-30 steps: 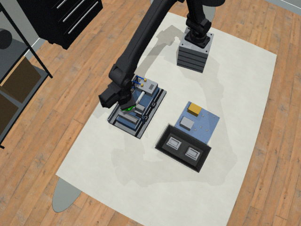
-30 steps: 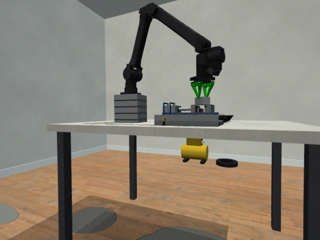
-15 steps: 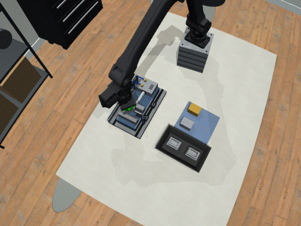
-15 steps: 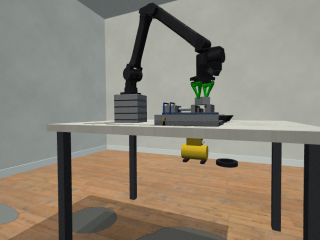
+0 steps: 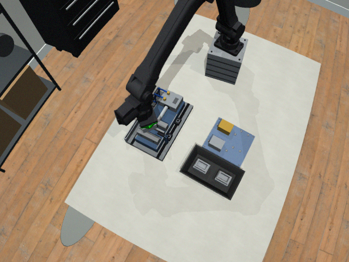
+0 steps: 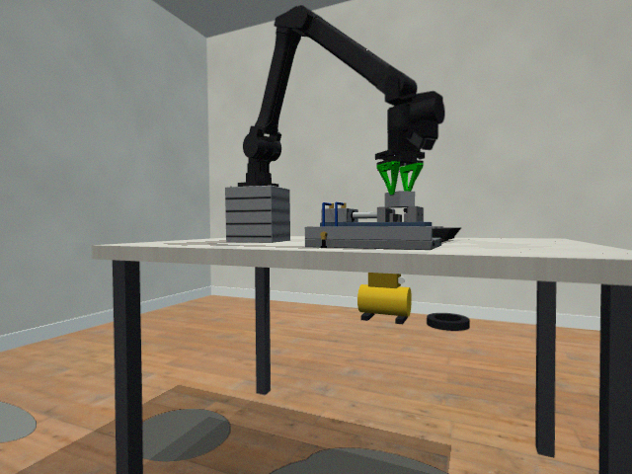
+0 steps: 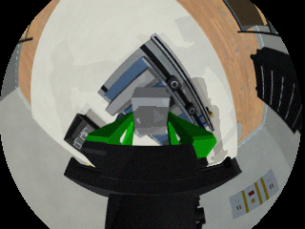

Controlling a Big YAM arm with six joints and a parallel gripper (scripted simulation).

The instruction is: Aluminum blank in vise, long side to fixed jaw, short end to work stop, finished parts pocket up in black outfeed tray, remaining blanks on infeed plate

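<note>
A gray blank (image 6: 399,198) hangs level just above the open vise (image 5: 159,128). Two pocketed parts (image 5: 202,166) (image 5: 223,178) lie in the black tray (image 5: 186,165); a brass blank (image 5: 225,125) and a gray one (image 5: 216,142) rest on the pinned plate (image 5: 242,141).
</note>
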